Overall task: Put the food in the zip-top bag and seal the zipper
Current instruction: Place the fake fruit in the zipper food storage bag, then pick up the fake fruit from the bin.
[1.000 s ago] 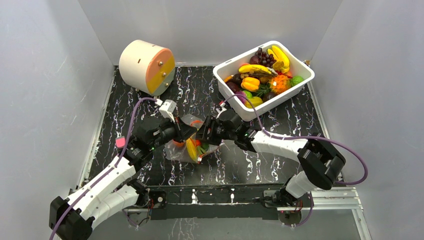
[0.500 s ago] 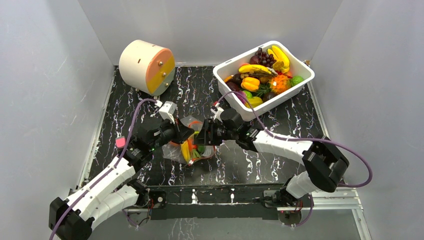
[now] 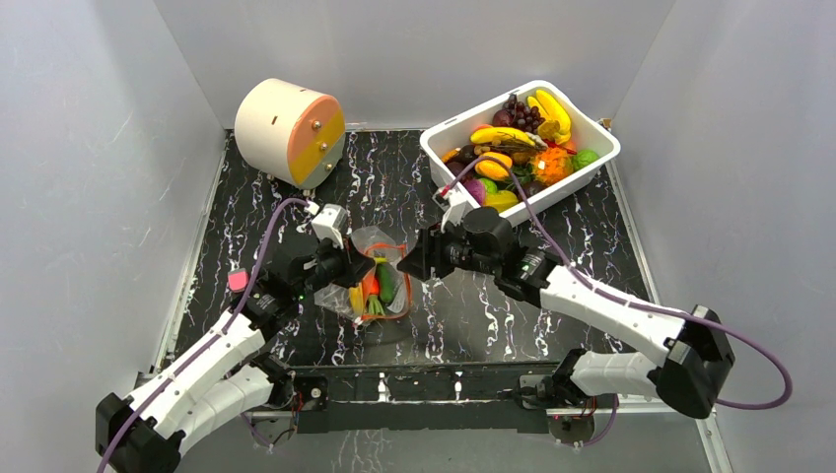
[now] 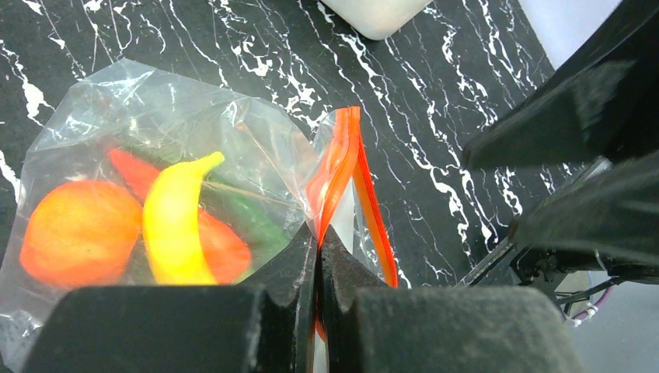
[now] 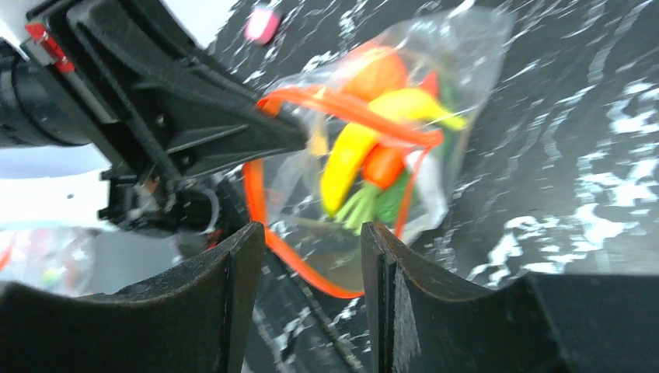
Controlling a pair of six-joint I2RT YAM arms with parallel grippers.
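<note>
The clear zip-top bag (image 3: pixel 380 286) lies mid-table with a yellow banana (image 4: pixel 175 225), an orange fruit (image 4: pixel 78 229), an orange carrot and green pieces inside. Its orange-red zipper (image 4: pixel 342 167) rim gapes open in the right wrist view (image 5: pixel 326 105). My left gripper (image 3: pixel 353 266) is shut on the zipper rim at the bag's left side (image 4: pixel 319 241). My right gripper (image 3: pixel 419 264) is open and empty, just right of the bag mouth, its fingers (image 5: pixel 241 268) apart in front of the rim.
A white tub (image 3: pixel 592 163) full of toy fruit stands at the back right. A cream and peach cylinder (image 3: pixel 288 131) lies at the back left. A pink block lies on the table beside my left arm. Grey walls surround the black marble table (image 3: pixel 572 246).
My right gripper has risen and moved a little to the right, still beside the bag mouth. The bag has settled lower and its mouth now hangs open from my left gripper.
</note>
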